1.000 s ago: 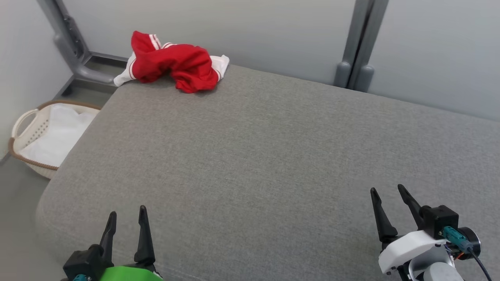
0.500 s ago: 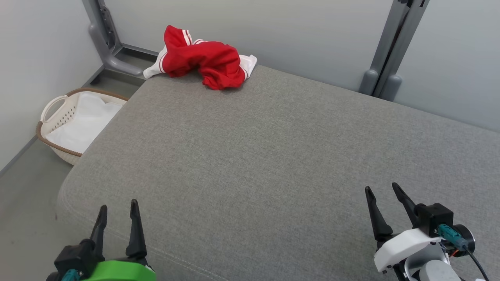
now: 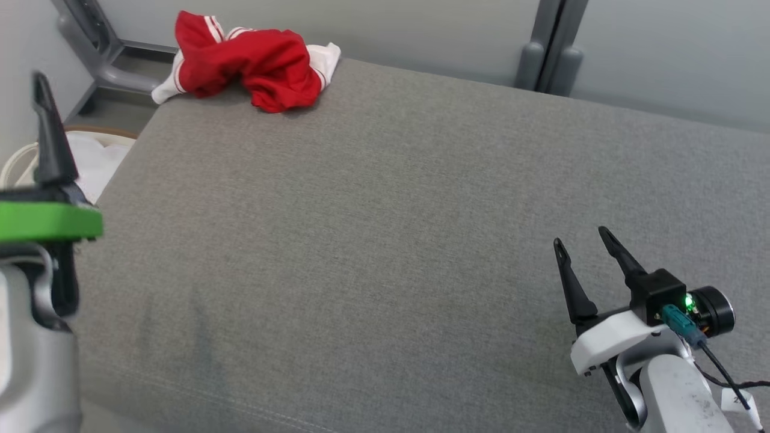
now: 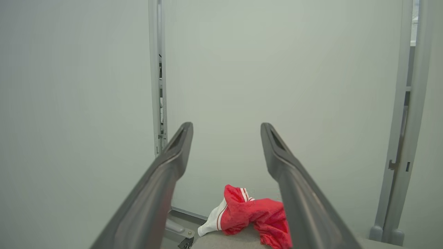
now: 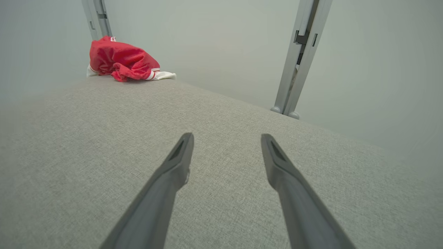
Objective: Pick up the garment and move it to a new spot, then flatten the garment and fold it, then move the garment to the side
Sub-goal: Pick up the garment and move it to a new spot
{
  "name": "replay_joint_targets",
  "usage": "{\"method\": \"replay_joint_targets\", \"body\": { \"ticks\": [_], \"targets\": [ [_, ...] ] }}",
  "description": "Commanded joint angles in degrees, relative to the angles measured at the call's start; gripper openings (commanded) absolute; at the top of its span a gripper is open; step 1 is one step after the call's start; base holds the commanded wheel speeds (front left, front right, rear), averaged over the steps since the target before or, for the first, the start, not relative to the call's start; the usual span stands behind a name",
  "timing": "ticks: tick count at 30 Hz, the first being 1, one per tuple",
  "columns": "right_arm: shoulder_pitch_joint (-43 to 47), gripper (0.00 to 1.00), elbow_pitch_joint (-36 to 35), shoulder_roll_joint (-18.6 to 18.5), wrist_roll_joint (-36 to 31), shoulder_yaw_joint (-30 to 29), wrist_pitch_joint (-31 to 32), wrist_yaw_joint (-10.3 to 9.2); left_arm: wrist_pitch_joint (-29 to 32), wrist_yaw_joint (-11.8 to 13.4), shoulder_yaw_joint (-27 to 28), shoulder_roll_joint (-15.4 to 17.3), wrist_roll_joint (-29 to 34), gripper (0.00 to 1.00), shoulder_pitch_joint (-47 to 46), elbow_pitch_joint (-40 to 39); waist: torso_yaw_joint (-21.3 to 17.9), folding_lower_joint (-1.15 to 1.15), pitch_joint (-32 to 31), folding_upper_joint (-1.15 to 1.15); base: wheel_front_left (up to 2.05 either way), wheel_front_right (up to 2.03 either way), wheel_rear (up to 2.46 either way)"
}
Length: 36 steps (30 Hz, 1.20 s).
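- Plain pale walls with a grey post at the back, and a padded grey bench carrying everything, its top mostly bare.
- The garment, red with white trim, sits in a crumpled heap right at the bench's far left corner. One white bit pokes past the left edge. It's not picked up yet, so step one is all to do.
- The left gripper is the nearer one. It's raised beside the bench's left edge, fingers spread wide with nothing in them, and the heap sits low between them in its wrist view.
- The right gripper hovers low over the near right corner, also wide open and empty, well apart from the garment.
- My take: reach with the left and come down on the tall red bunch, not the dangling trim. Pinch a thick fold so it doesn't slip.
- Careful near that corner. A sideways shove could tip the heap off the far edge or down toward the basket on the floor to the left.
- Lift it clear before carrying it toward the middle.
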Motion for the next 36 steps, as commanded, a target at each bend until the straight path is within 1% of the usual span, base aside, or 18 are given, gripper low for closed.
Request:
{"method": "replay_joint_targets", "body": {
  "ticks": [1,3,5,9,10,13,16,22,28,33,36],
  "targets": [
    [-1.7,1.00,-1.1,-0.3,-1.0,0.2,0.4,-0.09,0.8,-0.2,0.3,1.4,-1.4,1.00,-5.0,2.0,-6.6,0.00,7.0,0.00,0.00,0.00,0.00],
    [-2.8,1.00,-2.1,-0.3,-1.9,0.7,1.0,-0.09,2.0,-0.3,0.5,3.1,-2.9,1.00,-10.5,4.9,-8.7,0.00,9.2,0.00,0.00,0.00,0.00],
    [-4.0,1.00,-3.3,-0.3,-2.6,1.5,1.6,-0.09,2.9,-0.4,0.0,5.6,-2.8,1.00,-15.7,7.7,-11.1,0.00,11.6,0.00,0.00,0.00,0.00],
    [-5.6,1.00,-6.0,-0.3,-3.7,1.7,2.6,-0.09,5.0,-0.5,-1.9,7.4,-4.8,1.00,-23.8,14.3,-14.6,0.00,16.1,0.00,0.00,0.00,0.00],
    [-6.2,1.00,-7.4,-0.3,-4.2,1.7,3.0,-0.09,6.2,-0.5,-3.1,8.4,-5.1,1.00,-26.9,17.3,-16.0,0.00,18.4,0.00,0.00,0.00,0.00],
    [-6.9,1.00,-9.7,-0.2,-4.8,2.1,3.5,-0.09,8.4,-0.5,-4.0,9.4,-6.1,1.00,-30.4,22.9,-18.0,0.00,21.7,0.00,0.00,0.00,0.00],
    [-7.3,1.00,-12.1,-0.3,-4.8,2.0,4.1,-0.09,12.1,-0.5,-5.9,10.5,-6.1,1.00,-33.0,28.9,-19.7,0.00,24.7,0.00,0.00,0.00,0.00],
    [-7.6,1.00,-17.4,-0.2,-5.7,0.9,4.8,-0.09,14.1,-0.5,-7.6,10.9,-7.9,1.00,-35.7,36.3,-21.5,0.00,29.4,0.00,0.00,0.00,0.00],
    [-7.6,1.00,-22.7,-0.2,-6.4,0.5,5.9,-0.09,15.0,-0.5,-7.6,11.6,-9.2,1.00,-37.5,42.7,-22.4,0.00,32.6,0.00,0.00,0.00,0.00],
    [-6.8,1.00,-26.2,-0.2,-6.7,0.7,6.7,-0.09,13.7,0.5,-7.0,12.1,-9.8,1.00,-39.3,46.6,-23.0,0.00,34.6,0.00,0.00,0.00,0.00],
    [-6.3,1.00,-27.2,-0.2,-6.8,0.5,7.1,-0.09,12.7,2.0,-6.8,12.5,-9.7,1.00,-40.4,48.7,-23.1,0.00,35.3,0.00,0.00,0.00,0.00]
  ]
}}
